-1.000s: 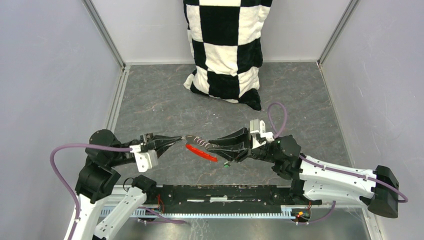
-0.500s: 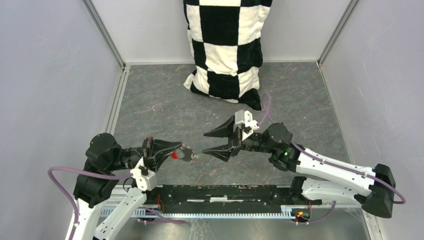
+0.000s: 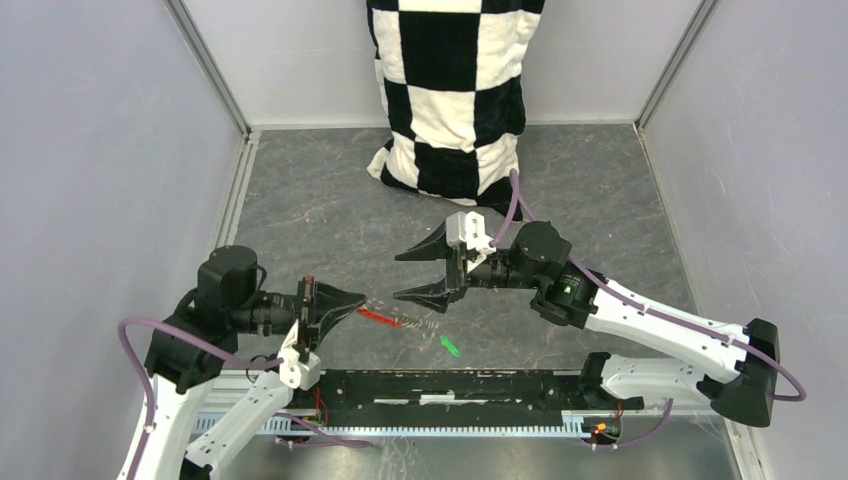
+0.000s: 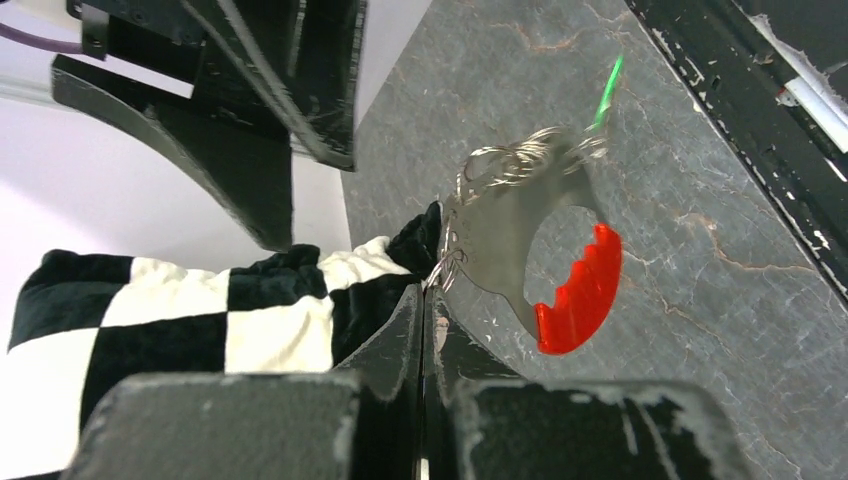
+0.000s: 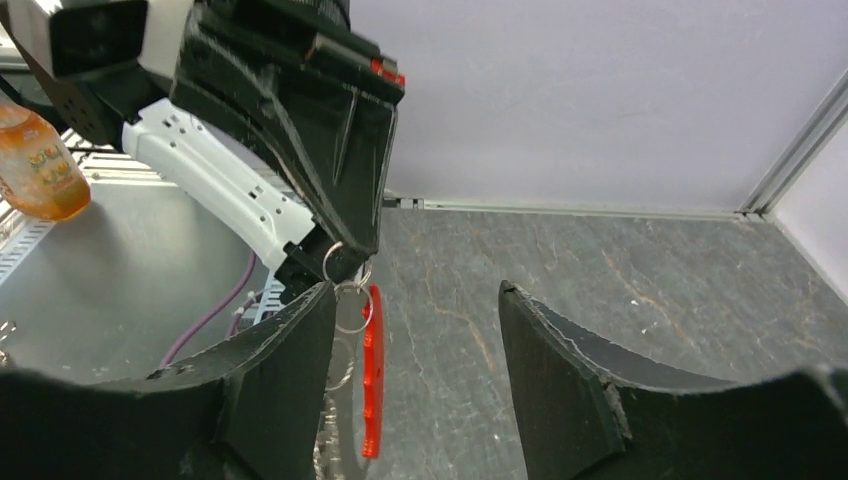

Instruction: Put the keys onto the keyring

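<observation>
My left gripper is shut on a small ring of the keyring. Its red tag and silvery coiled ring hang out to the right, well above the floor. A key with a green head hangs from the keyring, right of the tag; it also shows in the left wrist view. My right gripper stands open just beyond the keyring, nothing between its fingers. From the right wrist, the red tag dangles beside that gripper's left finger.
A black-and-white checkered cushion leans on the back wall. Grey walls close in both sides. A black rail runs along the near edge. An orange bottle shows outside the cell.
My right gripper has opened, let go of the keyring's coil and drawn back. My left gripper swung the keyring lower and nearer. The green key still hangs from the keyring.
</observation>
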You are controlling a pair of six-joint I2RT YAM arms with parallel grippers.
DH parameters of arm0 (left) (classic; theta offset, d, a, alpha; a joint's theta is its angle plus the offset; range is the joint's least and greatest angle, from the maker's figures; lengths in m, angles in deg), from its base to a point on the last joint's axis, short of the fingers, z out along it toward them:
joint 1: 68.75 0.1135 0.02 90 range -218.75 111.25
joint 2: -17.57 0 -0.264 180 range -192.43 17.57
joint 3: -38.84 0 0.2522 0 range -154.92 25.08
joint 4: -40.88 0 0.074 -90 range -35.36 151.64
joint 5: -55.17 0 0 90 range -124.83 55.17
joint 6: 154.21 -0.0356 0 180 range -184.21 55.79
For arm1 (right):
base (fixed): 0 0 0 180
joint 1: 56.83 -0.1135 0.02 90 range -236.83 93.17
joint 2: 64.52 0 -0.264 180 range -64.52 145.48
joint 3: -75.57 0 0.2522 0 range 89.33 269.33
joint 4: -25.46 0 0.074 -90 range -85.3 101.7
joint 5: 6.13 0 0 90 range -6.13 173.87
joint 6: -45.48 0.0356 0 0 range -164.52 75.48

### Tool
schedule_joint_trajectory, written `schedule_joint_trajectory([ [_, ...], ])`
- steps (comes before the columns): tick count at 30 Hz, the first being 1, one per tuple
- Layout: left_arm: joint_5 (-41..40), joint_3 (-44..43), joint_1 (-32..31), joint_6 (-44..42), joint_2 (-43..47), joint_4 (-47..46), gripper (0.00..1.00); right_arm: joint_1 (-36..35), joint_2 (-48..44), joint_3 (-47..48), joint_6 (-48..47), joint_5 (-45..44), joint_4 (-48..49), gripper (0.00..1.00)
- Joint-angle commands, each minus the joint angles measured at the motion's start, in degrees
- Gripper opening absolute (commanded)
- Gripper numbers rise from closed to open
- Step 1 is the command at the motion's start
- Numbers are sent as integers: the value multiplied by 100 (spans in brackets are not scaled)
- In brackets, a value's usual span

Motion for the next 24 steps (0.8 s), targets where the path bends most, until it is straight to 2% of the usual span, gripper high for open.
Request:
schedule_joint_trajectory([
  [1,290,-611,8,-86,-423,475,2,14,-14,148,-215,209,7,65],
  [5,515,-647,8,109,-489,480,2,13,-23,-38,-218,288,214,60],
  [10,605,-193,7,-677,-35,205,2,21,25,-295,75,515,722,59],
  [17,660,-115,5,-852,82,-11,2,-32,59,-535,386,557,1241,58],
  [24,647,-291,8,-109,-120,-7,2,-270,37,-614,360,436,1473,54],
])
